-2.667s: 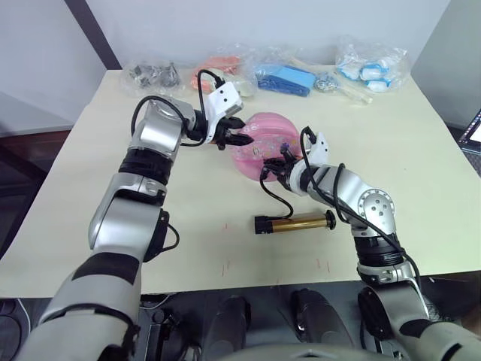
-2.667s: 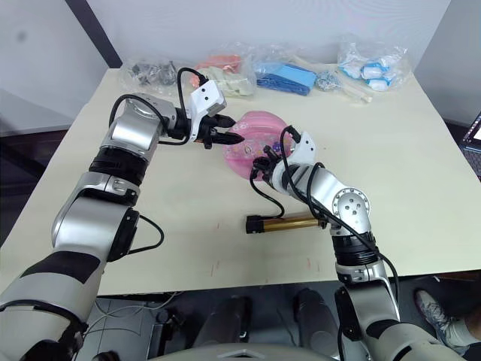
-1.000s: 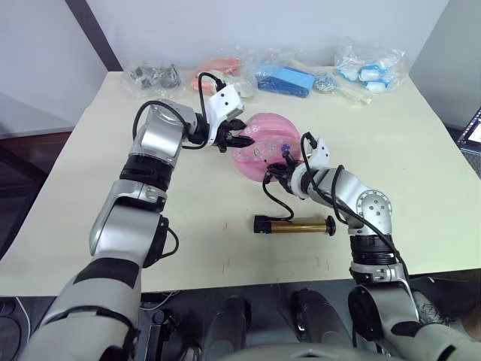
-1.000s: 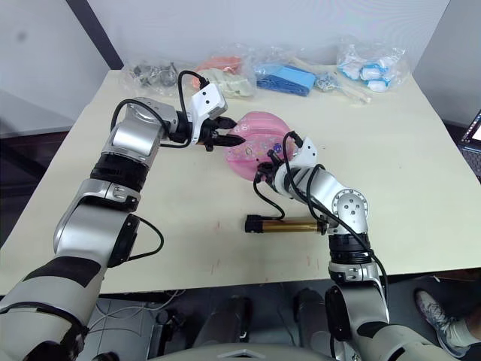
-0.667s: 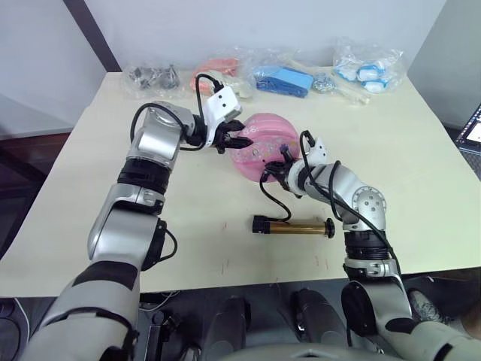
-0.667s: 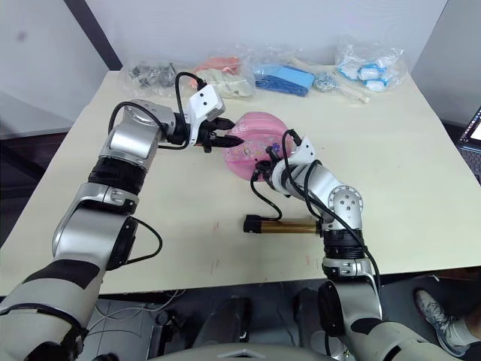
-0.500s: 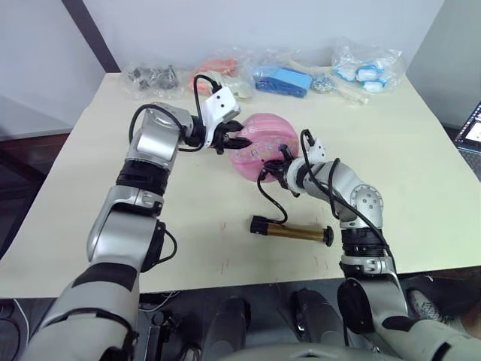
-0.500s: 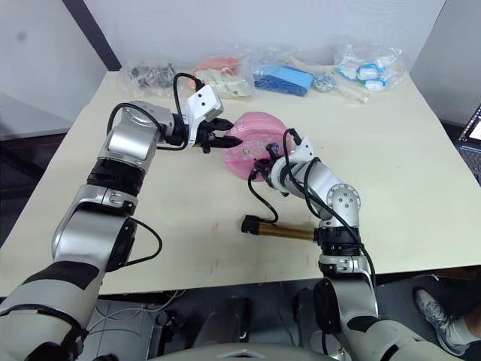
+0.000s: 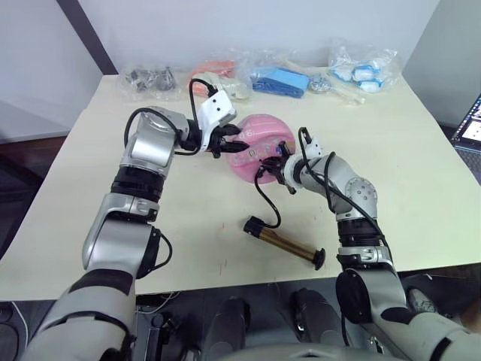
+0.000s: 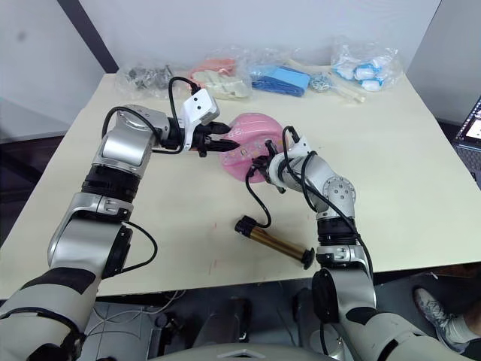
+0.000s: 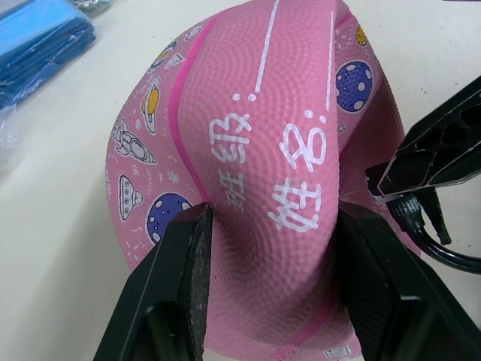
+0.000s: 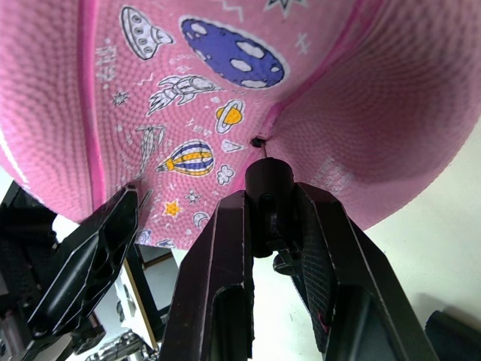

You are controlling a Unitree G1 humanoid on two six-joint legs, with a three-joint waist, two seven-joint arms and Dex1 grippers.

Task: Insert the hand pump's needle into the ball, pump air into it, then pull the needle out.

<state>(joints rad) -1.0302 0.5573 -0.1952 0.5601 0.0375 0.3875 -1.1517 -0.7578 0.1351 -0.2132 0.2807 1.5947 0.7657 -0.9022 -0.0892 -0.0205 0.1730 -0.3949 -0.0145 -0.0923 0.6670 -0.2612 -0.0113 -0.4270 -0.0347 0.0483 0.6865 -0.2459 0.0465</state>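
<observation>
Two grippers met at the ball (image 9: 259,147), which sat soft and creased on the table (image 9: 421,165), midway across it. My left gripper (image 11: 270,256) pinched a raised fold of the pink skin, its fingers (image 11: 184,278) pressed in on either side. My right gripper (image 12: 272,226) was clamped on the small black fitting (image 12: 269,188) at the hose end, and the needle (image 12: 263,150) stood with its tip at the dark valve hole (image 12: 258,141); how deep it had entered could not be told. From the fitting the thin black hose (image 9: 264,197) looped down to the hand pump (image 9: 282,243), which lay slantwise on the table nearer to me than the ball, well apart from it, T-handle (image 9: 319,259) toward the near edge. Several clear bags (image 9: 361,64) lay along the far edge.
</observation>
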